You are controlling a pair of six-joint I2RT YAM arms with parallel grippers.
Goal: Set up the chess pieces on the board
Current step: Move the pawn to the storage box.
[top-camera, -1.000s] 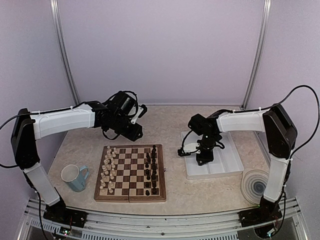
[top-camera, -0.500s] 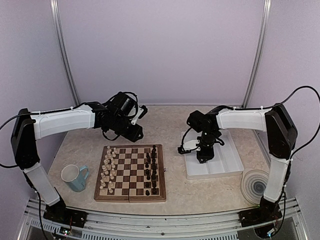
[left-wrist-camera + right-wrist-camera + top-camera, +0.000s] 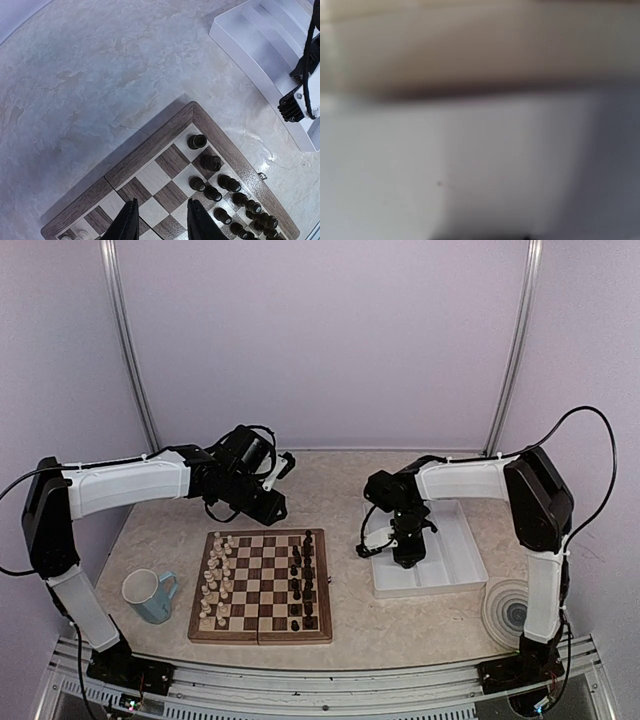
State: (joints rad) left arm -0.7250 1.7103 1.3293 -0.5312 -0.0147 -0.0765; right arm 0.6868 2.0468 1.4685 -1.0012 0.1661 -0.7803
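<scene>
The board (image 3: pixel 260 632) lies in the middle of the table, with the dark chess pieces (image 3: pixel 303 575) lined up in its two right columns and cream pieces on its left side. My left gripper (image 3: pixel 268 502) hovers above the board's far edge. In the left wrist view its fingers (image 3: pixel 128 224) stand open over bare squares near the board (image 3: pixel 150 145) corner, nothing between them, with dark chess pieces (image 3: pixel 220 182) to their right. My right gripper (image 3: pixel 408 548) points down into the white tray (image 3: pixel 455 565). The right wrist view is a blur of white surface and shows no fingers.
A pale blue mug (image 3: pixel 150 595) stands left of the board. A round grey disc (image 3: pixel 510 612) lies at the front right, beside the tray. The tray (image 3: pixel 240 35) also shows at the left wrist view's top right.
My right gripper has turned a little inside the tray. The left arm and the pieces on the board have not moved.
</scene>
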